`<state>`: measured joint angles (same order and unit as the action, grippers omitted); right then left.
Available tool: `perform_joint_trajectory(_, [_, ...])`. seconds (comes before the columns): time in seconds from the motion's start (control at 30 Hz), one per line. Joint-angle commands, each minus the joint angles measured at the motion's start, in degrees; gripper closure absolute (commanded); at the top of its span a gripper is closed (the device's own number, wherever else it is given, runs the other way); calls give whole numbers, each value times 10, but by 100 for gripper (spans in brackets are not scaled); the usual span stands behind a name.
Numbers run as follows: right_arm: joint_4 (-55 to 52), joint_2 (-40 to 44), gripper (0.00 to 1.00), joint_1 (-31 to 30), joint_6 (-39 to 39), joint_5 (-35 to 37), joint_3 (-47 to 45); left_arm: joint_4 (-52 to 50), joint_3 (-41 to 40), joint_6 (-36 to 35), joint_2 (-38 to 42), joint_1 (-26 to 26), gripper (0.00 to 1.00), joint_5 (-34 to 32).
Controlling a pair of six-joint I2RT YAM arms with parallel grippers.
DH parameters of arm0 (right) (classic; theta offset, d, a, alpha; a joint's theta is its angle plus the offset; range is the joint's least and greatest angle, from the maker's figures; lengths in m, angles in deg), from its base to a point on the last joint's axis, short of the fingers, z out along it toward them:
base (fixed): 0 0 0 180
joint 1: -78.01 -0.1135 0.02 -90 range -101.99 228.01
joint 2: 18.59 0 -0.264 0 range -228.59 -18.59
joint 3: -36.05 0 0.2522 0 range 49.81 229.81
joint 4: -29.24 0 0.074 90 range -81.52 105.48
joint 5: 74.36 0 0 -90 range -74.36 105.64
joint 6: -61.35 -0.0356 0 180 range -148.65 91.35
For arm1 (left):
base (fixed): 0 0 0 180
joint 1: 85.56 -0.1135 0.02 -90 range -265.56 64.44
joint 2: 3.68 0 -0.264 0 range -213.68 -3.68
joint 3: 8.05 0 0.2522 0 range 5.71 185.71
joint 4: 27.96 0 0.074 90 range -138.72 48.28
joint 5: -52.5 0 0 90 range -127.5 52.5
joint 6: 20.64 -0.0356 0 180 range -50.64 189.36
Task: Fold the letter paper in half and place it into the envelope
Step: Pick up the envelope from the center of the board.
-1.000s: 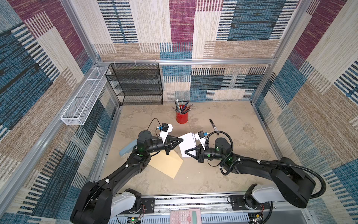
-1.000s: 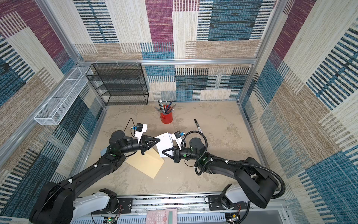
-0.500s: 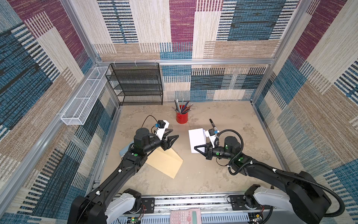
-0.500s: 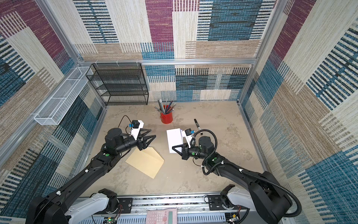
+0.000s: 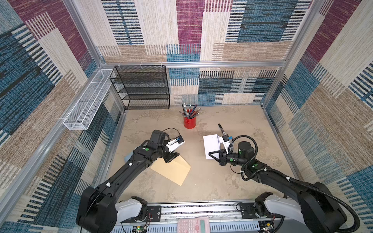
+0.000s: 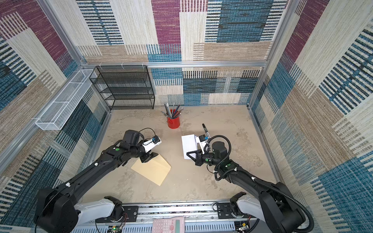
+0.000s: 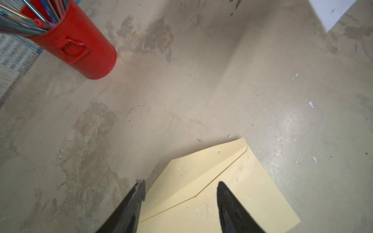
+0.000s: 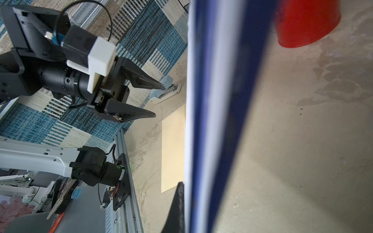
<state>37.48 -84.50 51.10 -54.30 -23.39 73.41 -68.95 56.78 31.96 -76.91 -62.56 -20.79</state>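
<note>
Red cup (image 5: 189,123) holds pens (image 5: 189,110); letter paper (image 5: 211,146) is outside the envelope (image 5: 173,169)

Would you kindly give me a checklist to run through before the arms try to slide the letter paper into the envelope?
1. Grip on the sheet: ok, the right gripper is shut on the letter paper.
2. Fold: layers show edge-on in the right wrist view; whether exactly in half, cannot tell.
3. Helper arm ready: ok, the left gripper is open, one finger over the envelope, one beside it.
4. Flap lifted: not ok, the flap appears to lie flat.
5. Path clear: ok, bare table between paper and envelope; the red pen cup and the marker sit farther back.
</note>
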Motion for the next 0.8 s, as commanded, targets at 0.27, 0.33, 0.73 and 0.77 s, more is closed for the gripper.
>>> perform_joint_trajectory(0.27, [33,13,100,3,6,-15,-11,-181,129,-189,-178,-45,43,48])
perform_joint_trajectory(0.33, [34,14,100,4,6,-16,-10,-185,138,-193,-199,-50,43,44])
perform_joint_trajectory(0.73, [35,15,100,5,2,-10,-9,-112,148,-193,-250,-54,45,23])
perform_joint_trajectory(0.77, [35,15,100,5,2,-11,-9,-121,153,-195,-258,-54,45,28])
